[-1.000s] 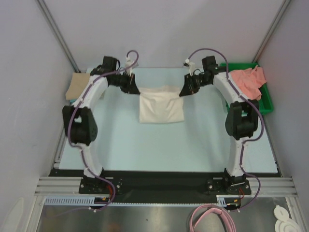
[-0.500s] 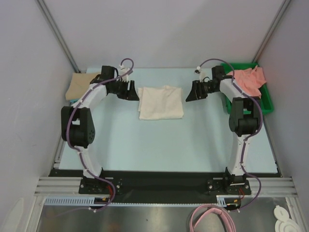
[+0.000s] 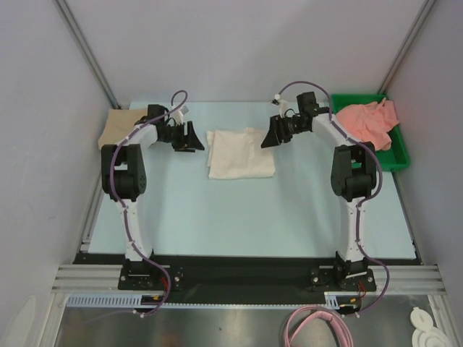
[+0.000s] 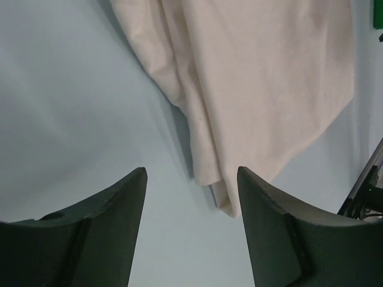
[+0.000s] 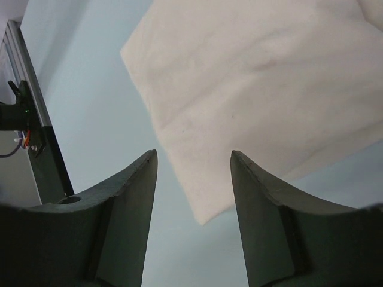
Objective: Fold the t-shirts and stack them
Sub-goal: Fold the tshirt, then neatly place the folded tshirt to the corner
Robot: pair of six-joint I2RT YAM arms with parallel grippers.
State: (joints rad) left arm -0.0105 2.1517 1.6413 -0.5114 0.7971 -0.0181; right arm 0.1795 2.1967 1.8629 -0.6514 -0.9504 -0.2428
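"So where is the cream-white t-shirt (image 3: 241, 153)?"
"Folded flat on the table (image 3: 239, 217), toward its far edge, between the two arms."
"And the jaws?"
"Left jaws apart, just beside its left edge, holding nothing. Right jaws apart too, near its right edge."
"The others?"
"Tan-beige t-shirt (image 3: 116, 129) at the far left corner; salmon-pink t-shirt (image 3: 369, 119) crumpled in the green tray (image 3: 397, 160), far right."

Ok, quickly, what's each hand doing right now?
Left hand: open, holding nothing, beside the cream t-shirt.
Right hand: open, holding nothing.
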